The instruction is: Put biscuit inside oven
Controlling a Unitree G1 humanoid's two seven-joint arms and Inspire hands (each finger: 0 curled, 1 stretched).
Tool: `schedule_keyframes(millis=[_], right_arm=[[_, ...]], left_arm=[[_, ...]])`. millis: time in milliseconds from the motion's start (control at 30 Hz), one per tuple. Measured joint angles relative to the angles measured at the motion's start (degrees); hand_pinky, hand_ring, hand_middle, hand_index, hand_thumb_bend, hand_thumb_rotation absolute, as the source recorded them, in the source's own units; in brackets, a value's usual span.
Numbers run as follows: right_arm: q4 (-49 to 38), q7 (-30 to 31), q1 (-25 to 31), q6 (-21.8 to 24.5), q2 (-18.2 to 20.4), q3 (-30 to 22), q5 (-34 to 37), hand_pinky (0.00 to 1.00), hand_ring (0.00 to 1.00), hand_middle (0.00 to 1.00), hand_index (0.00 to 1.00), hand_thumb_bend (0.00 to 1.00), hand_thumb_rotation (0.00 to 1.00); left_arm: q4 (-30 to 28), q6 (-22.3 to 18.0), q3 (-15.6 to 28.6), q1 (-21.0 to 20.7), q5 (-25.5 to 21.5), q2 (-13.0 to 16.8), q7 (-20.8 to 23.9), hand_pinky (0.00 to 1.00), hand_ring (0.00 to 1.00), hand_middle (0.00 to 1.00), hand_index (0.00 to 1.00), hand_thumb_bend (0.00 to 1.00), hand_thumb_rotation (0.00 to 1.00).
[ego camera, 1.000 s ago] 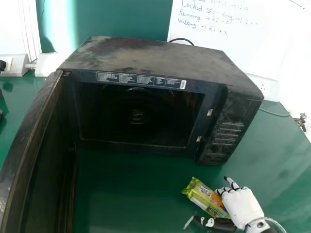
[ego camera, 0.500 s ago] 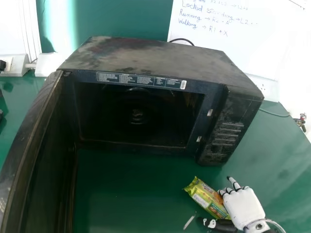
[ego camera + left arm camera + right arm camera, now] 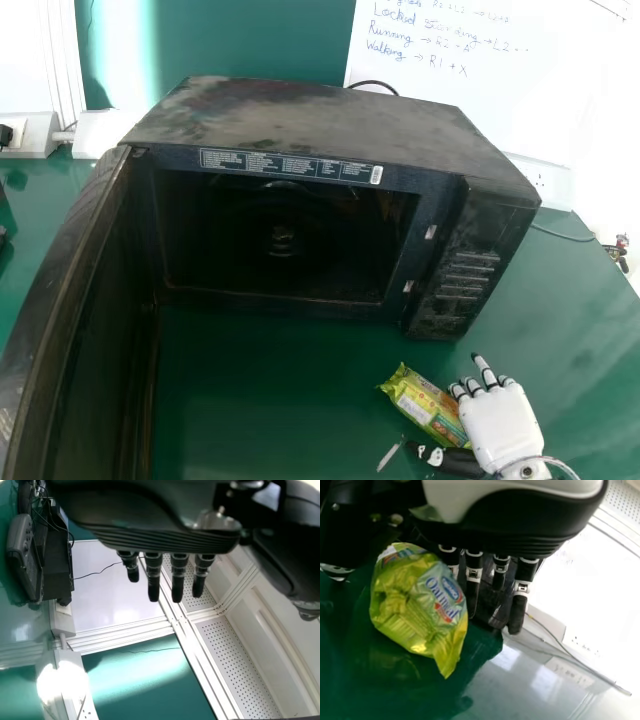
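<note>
While the oven's [image 3: 330,120] door [image 3: 70,290] stands open, the biscuit packet [image 3: 425,405] lies outside, on the green table [image 3: 270,390]; its near end sits between thumb and fingers of the right hand [image 3: 500,425], open, ungripping. Left hand [image 3: 165,537], left wrist view: open, fingers straight.

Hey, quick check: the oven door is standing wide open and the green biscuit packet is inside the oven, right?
Not quite: the packet's place is wrong. The head view shows the green biscuit packet outside the oven, in front of it and next to the robot's right hand. The oven door is indeed wide open.
</note>
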Motion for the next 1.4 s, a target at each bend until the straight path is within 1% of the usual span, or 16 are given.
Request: schedule_keyframes(millis=[133,200,333,400,467,500,567,600,633,700,867,933,1067,1133,1167,1400], right_arm=[[0.1,-1.6,-0.1,2.0,0.8,1.2,-2.1,0.51,0.68,0.78,0.76,0.92,0.25],[0.5,-1.9,-0.1,2.7,1.4,1.6,-2.2,0.50,0.68,0.78,0.75,0.89,0.24],[1.3,-2.5,-0.5,3.6,1.8,2.5,-2.0,0.50,0.67,0.78,0.75,0.87,0.23],[2.0,-2.9,-0.8,3.6,1.9,2.8,-1.9,0.48,0.65,0.76,0.73,0.84,0.23],[3.1,-4.0,-1.5,3.5,1.9,3.2,-1.2,0.43,0.59,0.72,0.67,0.83,0.21],[3.8,-4.5,-1.8,3.5,1.9,3.3,-0.6,0.39,0.53,0.67,0.64,0.80,0.20],[5.1,-5.7,-2.2,3.1,1.8,3.4,0.7,0.30,0.42,0.57,0.60,0.80,0.17],[5.6,-6.5,-2.4,2.7,1.8,3.5,1.3,0.26,0.37,0.51,0.53,0.63,0.15],[6.3,-7.5,-2.7,2.2,1.8,3.5,1.8,0.24,0.33,0.47,0.53,0.58,0.08],[7.4,-9.0,-3.4,1.6,1.7,3.7,2.6,0.20,0.29,0.42,0.53,0.54,0.02],[8.3,-9.4,-4.2,0.7,1.0,3.9,4.6,0.19,0.30,0.41,0.52,0.52,0.00],[8.6,-9.6,-4.3,0.3,0.7,3.9,5.1,0.18,0.27,0.40,0.52,0.52,0.00],[8.7,-9.4,-4.5,-0.3,-0.1,3.9,6.5,0.18,0.27,0.40,0.52,0.52,0.00],[8.8,-9.2,-4.6,-0.8,-0.5,3.9,6.9,0.17,0.25,0.46,0.49,0.53,0.00],[8.8,-9.2,-4.6,-0.9,-0.6,3.9,7.0,0.16,0.24,0.46,0.49,0.53,0.00],[8.6,-6.5,-5.5,-1.7,-1.1,3.9,10.3,0.09,0.18,0.47,0.49,0.53,0.00]], left_arm=[[0.0,-0.7,0.0,0.4,0.0,-0.2,0.0,0.97,0.91,0.94,0.96,0.96,1.00],[-0.1,-0.8,0.0,0.4,0.0,-0.3,0.0,0.97,0.91,0.94,0.95,0.95,1.00],[-0.3,-0.9,-0.1,0.5,0.0,-0.4,0.0,0.97,0.91,0.94,0.95,0.96,1.00],[-0.3,-0.9,-0.1,0.5,0.0,-0.4,0.0,0.97,0.91,0.94,0.96,0.96,1.00],[-0.4,-0.9,-0.1,0.6,0.1,-0.4,0.0,0.97,0.91,0.94,0.96,0.96,1.00],[-0.5,-0.9,-0.1,0.6,0.1,-0.4,0.0,0.97,0.91,0.94,0.95,0.96,1.00],[-0.6,-0.9,-0.1,0.6,0.2,-0.4,0.0,0.97,0.91,0.94,0.96,0.97,1.00],[-0.7,-0.9,-0.1,0.7,0.3,-0.5,0.0,0.97,0.91,0.94,0.96,0.97,1.00],[-0.7,-0.9,-0.1,0.7,0.3,-0.5,0.0,0.97,0.91,0.94,0.96,0.97,1.00],[-0.7,-0.9,-0.1,0.7,0.4,-0.5,0.0,0.97,0.91,0.94,0.96,0.97,1.00],[-0.9,-0.9,-0.1,0.7,0.3,-0.5,0.0,0.97,0.91,0.94,0.96,0.96,1.00],[-1.2,-0.8,-0.1,0.8,0.4,-0.7,0.0,0.96,0.91,0.94,0.96,0.97,1.00],[-1.3,-0.8,-0.1,0.8,0.4,-0.8,0.0,0.96,0.91,0.94,0.96,0.98,1.00],[-1.3,-0.8,-0.1,0.8,0.5,-0.8,0.0,0.95,0.91,0.94,0.96,0.99,1.00],[-1.3,-0.8,-0.1,0.9,0.5,-0.8,0.0,0.95,0.91,0.94,0.96,0.98,1.00],[-1.4,-0.8,-0.2,1.1,1.0,-1.0,0.0,0.94,0.91,0.94,0.96,0.97,1.00]])
